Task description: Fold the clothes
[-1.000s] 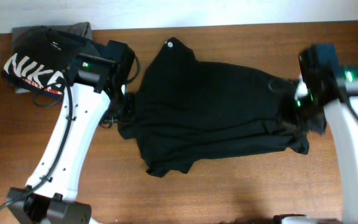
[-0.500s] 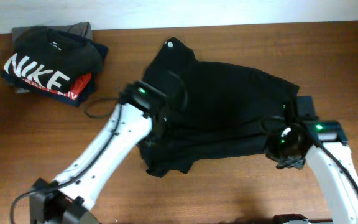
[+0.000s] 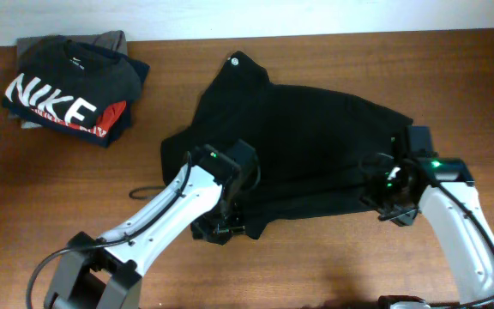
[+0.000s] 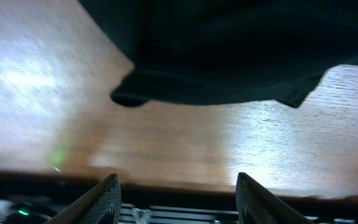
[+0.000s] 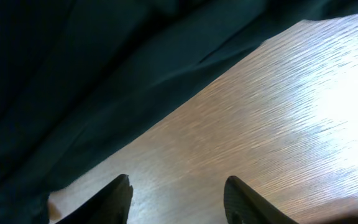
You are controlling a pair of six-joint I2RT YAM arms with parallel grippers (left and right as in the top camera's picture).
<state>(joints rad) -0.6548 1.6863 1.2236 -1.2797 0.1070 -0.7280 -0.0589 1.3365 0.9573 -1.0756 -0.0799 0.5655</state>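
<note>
Above the table (image 3: 333,266), left hand (image 4: 176,186) and right hand (image 5: 178,186) gape empty beside clothes (image 3: 298,146).

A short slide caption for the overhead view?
Left gripper and right gripper, both open, at the black top's near edge.

The left arm (image 3: 157,219) slants in from the near edge, and the left gripper (image 4: 176,193) has its jaws parted and holds nothing. The right arm (image 3: 453,223) bends inward, and the right gripper (image 5: 178,190) is likewise spread and holds nothing.
</note>
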